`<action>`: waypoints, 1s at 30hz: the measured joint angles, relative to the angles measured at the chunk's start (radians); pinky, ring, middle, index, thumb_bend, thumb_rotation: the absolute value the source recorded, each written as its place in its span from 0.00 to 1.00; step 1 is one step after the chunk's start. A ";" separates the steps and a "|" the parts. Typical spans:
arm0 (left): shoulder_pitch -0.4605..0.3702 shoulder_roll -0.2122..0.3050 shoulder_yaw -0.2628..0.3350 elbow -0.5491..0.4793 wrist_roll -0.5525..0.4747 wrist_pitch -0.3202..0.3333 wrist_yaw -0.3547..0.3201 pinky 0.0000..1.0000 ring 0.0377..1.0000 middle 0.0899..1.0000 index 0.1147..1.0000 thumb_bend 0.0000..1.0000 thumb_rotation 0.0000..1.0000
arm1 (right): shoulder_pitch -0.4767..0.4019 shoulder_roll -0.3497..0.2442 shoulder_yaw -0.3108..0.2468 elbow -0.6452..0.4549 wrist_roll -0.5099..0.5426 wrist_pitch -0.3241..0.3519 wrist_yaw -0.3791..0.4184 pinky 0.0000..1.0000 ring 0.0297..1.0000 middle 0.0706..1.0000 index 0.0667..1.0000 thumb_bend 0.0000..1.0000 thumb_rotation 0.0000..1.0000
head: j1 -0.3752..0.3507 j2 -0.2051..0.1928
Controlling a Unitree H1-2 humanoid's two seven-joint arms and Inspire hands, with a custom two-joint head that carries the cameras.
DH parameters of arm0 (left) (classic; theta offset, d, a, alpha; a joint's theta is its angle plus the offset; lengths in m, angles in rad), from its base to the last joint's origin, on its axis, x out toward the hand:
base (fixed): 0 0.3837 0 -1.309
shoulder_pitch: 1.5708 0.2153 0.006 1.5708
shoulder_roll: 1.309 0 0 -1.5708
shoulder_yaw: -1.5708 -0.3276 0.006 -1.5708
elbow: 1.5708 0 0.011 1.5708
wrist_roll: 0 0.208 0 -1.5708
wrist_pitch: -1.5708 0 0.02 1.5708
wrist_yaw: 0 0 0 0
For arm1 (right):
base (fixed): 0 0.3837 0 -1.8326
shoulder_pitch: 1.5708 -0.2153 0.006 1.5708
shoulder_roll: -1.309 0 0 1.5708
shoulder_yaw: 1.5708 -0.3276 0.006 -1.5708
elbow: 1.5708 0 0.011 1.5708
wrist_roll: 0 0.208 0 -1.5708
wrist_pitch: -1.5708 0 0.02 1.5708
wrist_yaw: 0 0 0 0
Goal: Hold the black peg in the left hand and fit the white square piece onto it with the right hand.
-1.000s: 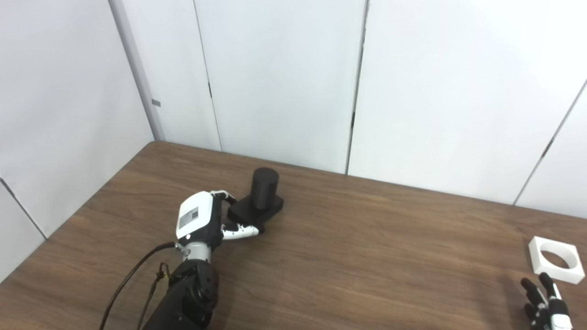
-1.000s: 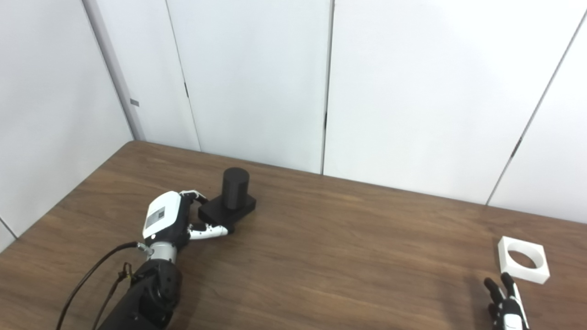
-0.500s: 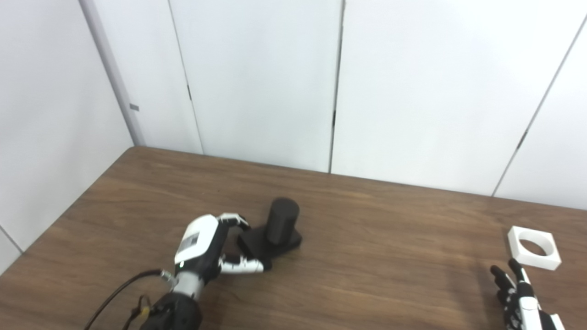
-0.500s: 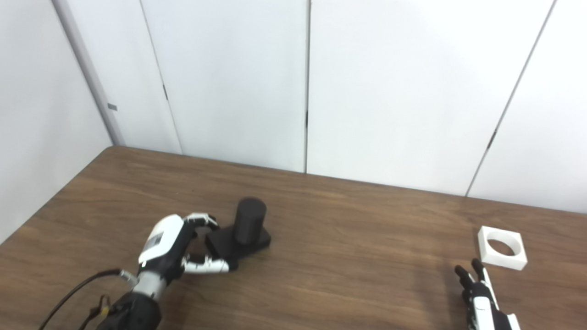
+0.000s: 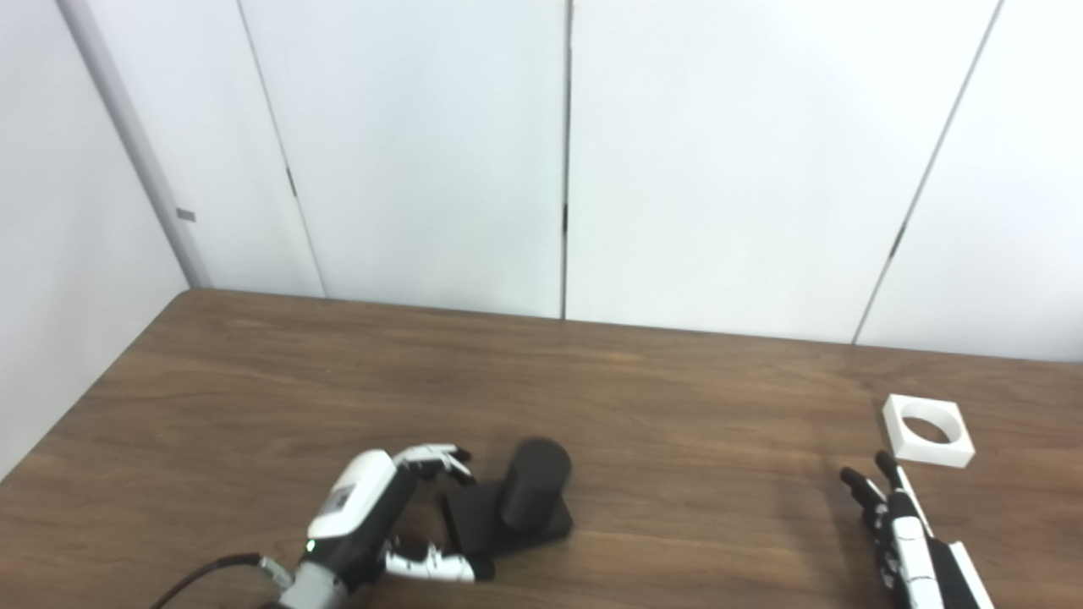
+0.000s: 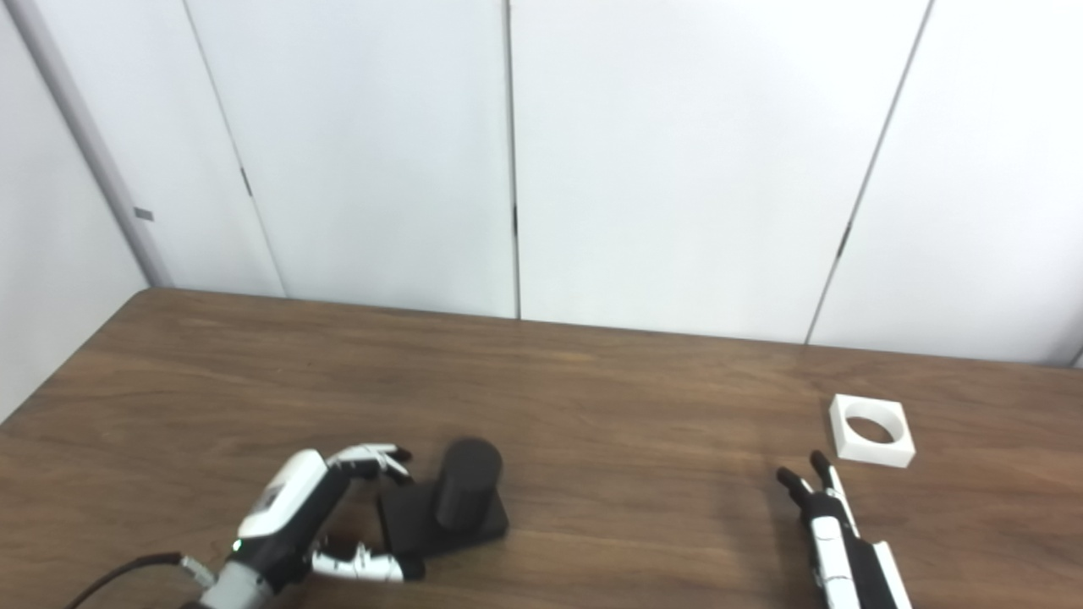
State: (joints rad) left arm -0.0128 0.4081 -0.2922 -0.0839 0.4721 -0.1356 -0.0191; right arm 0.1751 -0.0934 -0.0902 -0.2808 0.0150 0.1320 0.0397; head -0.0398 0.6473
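The black peg (image 5: 533, 480), a short cylinder on a square black base, stands upright on the wooden table (image 5: 677, 397) at the front left. My left hand (image 5: 376, 516) is at the base's left side, fingers curled over its far corner and thumb against its near corner, gripping it. The white square piece (image 5: 927, 420) with a round hole lies flat at the right. My right hand (image 5: 901, 533) is open, fingers stretched out, a short way in front of the white piece and apart from it.
White wall panels (image 5: 558, 152) stand close behind the table's back edge and along its left side. A black cable (image 5: 203, 571) trails from my left wrist.
The camera has shifted. My left hand has drawn the peg nearer the table's front and toward the middle. My right hand has barely moved and is still short of the white piece.
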 measured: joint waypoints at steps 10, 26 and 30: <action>0.015 -0.011 -0.119 -0.040 -0.006 -0.074 -0.060 0.73 0.85 0.78 0.42 0.51 0.04 | -0.003 0.003 0.028 -0.002 -0.030 0.002 -0.016 1.00 0.95 0.89 1.00 0.51 1.00 | -0.043 0.031; 0.049 -0.092 -0.197 -0.071 0.272 -0.068 -0.047 0.86 0.81 0.75 0.42 0.51 0.05 | -0.004 0.006 0.042 -0.033 -0.021 0.046 -0.021 1.00 0.95 0.88 1.00 0.52 1.00 | -0.101 0.061; 0.051 -0.107 -0.202 -0.064 0.372 -0.067 0.000 0.84 0.80 0.74 0.42 0.51 0.05 | -0.004 0.006 0.043 -0.040 -0.023 0.054 -0.022 1.00 0.95 0.88 1.00 0.53 1.00 | -0.118 0.067</action>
State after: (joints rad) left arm 0.0382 0.3011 -0.4941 -0.1478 0.8439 -0.2029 -0.0189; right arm 0.1715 -0.0874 -0.0469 -0.3210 -0.0081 0.1858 0.0179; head -0.1579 0.7148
